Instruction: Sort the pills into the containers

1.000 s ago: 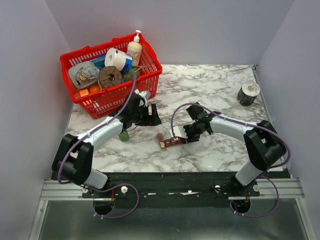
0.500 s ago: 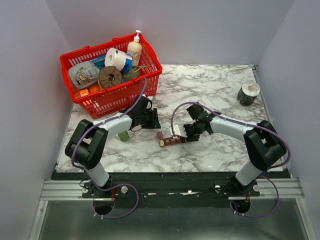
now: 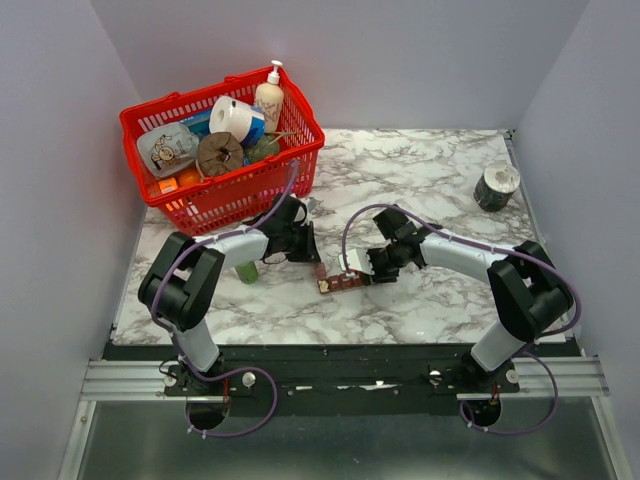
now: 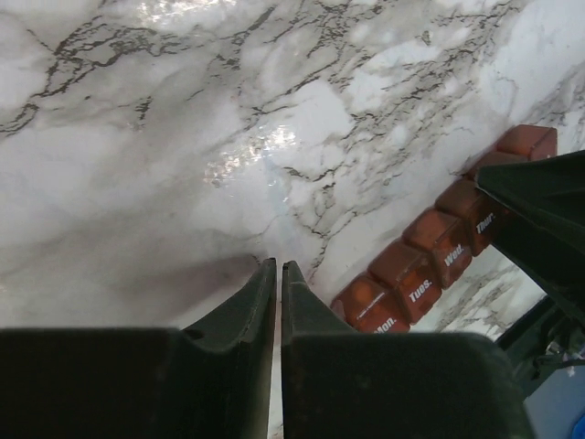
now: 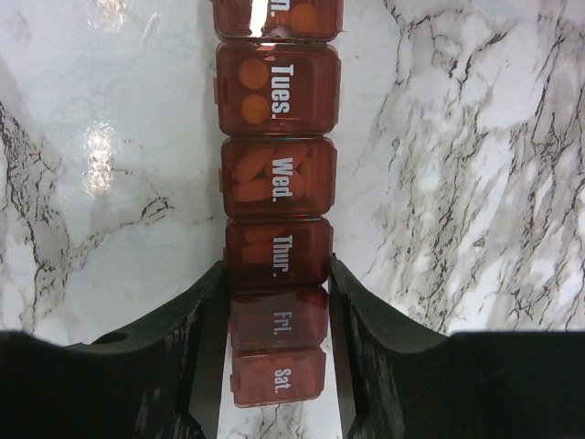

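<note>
The strip [image 3: 340, 283] of dark red-brown lidded compartments lies flat on the marble bench [image 3: 430, 170]. It sits near the bench's middle, somewhat toward the near edge, and runs at a slant in the top view. In the right wrist view the strip [image 5: 276, 183] shows white lid labels: Tues., Wed., Thur., Fri. and Sat. Round orange pills show through the Tues. lid and oblong ones through the Wed. lid. What the Thur., Fri. and Sat. compartments hold is too dark to tell.

The right gripper [image 5: 276, 273] clamps the strip across its width. One finger presses each long side at the Thur. and Fri. compartments, and the Sat. end lies back between the fingers. In the top view the right gripper [image 3: 366, 270] is at the strip's right end.

The left gripper [image 4: 277, 267] is closed, with only a thin slit between its fingers and nothing visible in it. Its tips are at the raised, open lid of the strip's end compartment, beyond Mon. Whether the tips touch the bench cannot be told. In the top view the left gripper [image 3: 310, 243] sits just beyond the strip's left end, toward the far edge.

A small green object [image 3: 247, 271] stands beside the left arm, toward the bench's left edge. A red basket [image 3: 240, 190] filled with household items occupies the far left corner. A dark cylinder [image 3: 496, 187] stands near the right edge, toward the far side.
</note>
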`<move>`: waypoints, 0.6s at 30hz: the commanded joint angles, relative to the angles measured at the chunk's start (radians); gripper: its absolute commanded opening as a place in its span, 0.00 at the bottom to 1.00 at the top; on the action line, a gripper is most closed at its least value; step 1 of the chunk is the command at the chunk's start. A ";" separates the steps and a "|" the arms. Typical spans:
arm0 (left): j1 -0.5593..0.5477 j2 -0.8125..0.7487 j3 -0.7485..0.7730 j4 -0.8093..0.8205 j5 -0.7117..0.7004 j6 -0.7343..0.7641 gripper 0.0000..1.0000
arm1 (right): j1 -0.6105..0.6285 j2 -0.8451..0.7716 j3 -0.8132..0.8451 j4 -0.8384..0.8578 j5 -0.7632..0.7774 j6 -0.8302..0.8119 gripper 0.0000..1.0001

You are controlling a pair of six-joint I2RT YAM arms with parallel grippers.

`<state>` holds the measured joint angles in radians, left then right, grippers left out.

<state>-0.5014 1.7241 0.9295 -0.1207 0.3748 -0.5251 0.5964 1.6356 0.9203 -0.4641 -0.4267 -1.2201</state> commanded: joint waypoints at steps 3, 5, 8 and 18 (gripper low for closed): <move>-0.008 -0.093 -0.030 0.017 0.090 -0.009 0.13 | 0.003 0.029 -0.020 0.008 0.039 0.036 0.26; -0.009 -0.106 -0.038 0.009 0.111 -0.006 0.13 | 0.005 0.035 -0.014 0.010 0.045 0.047 0.26; -0.020 -0.115 -0.058 -0.010 0.128 -0.001 0.13 | 0.005 0.046 -0.006 0.008 0.049 0.057 0.26; -0.055 -0.095 -0.107 -0.051 0.112 0.007 0.08 | 0.005 0.059 0.000 0.005 0.060 0.068 0.26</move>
<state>-0.5484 1.6234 0.8455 -0.1337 0.4805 -0.5266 0.5964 1.6447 0.9264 -0.4423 -0.4110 -1.1687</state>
